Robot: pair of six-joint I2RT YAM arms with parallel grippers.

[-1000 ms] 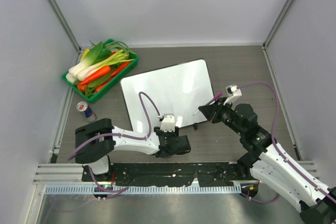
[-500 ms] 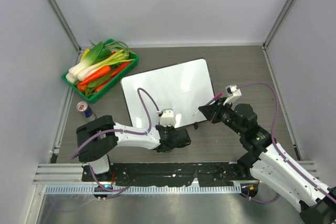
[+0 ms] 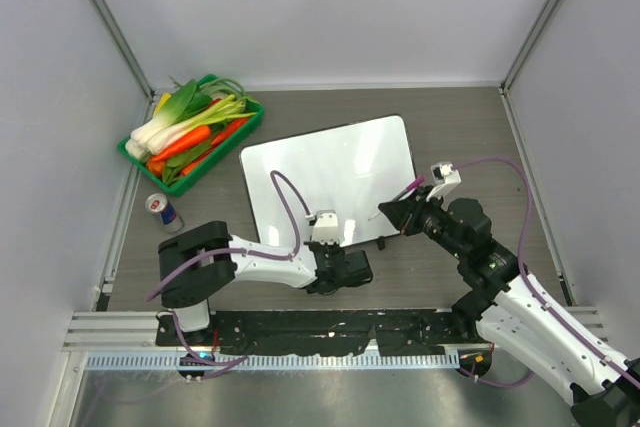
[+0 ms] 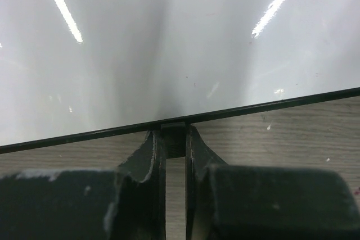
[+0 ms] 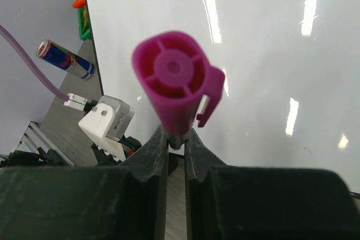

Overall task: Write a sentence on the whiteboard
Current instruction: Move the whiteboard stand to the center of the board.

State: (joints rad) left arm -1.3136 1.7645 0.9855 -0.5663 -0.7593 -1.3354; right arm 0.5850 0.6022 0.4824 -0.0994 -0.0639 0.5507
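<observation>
Robotics lab test cell: plain white walls (image 3: 320, 7), aluminium frame posts (image 3: 108, 22), metal mounting rail (image 3: 330, 359)

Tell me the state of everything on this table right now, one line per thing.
whiteboard: flat on the table, blank, no writing.
left gripper: fingers shut on the clip at the board's near edge.
right gripper: fingers shut on the magenta marker.
magenta marker: held, writing tip hidden.
can: standing upright.
green tray: full of vegetables.
</observation>
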